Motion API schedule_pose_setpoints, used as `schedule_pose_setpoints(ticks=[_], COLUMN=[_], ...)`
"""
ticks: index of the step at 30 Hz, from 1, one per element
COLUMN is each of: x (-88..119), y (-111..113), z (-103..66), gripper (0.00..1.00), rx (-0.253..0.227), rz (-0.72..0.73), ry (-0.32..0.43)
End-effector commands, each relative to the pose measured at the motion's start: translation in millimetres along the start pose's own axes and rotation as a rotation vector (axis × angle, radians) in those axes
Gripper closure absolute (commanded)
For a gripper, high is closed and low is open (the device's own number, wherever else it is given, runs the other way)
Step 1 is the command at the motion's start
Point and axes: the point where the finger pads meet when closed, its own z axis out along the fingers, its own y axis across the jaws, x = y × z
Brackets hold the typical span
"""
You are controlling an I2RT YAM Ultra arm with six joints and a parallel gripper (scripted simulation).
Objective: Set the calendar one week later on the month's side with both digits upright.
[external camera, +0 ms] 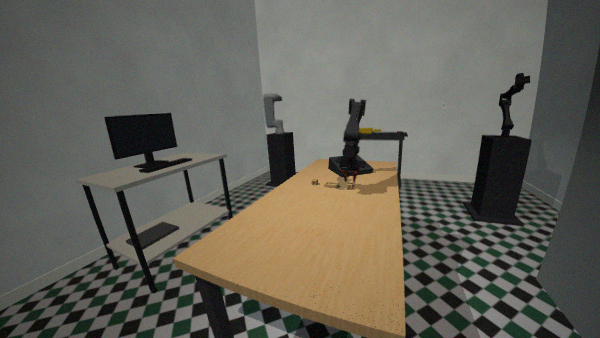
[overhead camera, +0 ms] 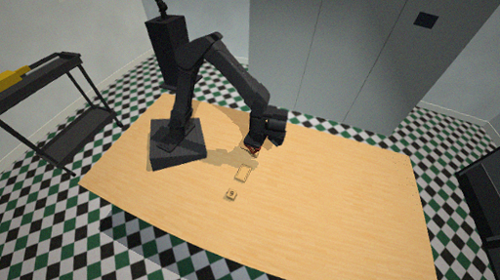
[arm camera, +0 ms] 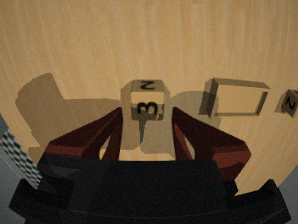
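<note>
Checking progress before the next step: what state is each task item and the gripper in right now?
Gripper: half open around the cube, not gripping it.
Cube showing 3: between the fingers, outside the tray.
Tray: flat on the table, no cubes inside.
Second cube: on the table, beyond the tray.
</note>
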Motion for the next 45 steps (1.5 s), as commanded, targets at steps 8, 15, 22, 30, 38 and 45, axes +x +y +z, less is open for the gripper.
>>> schedule_pose_setpoints(ticks=[8, 15, 22, 30, 38, 45], x=[-2, -2, -2, -2, -2, -3], y=[1, 1, 1, 1, 1, 1], z=[-2.5, -2.5, -2.5, 3.3, 13.2, 23.1], gripper=[0.55, 0.55, 0.55, 0.55, 0.55, 0.55], rx=[-0.001, -0.001, -0.001, -0.001, -0.001, -0.001], rz=[-0.001, -0.001, -0.001, -0.001, -0.001, -0.001], ry=[-0.011, -0.011, -0.011, -0.011, -0.011, -0.011])
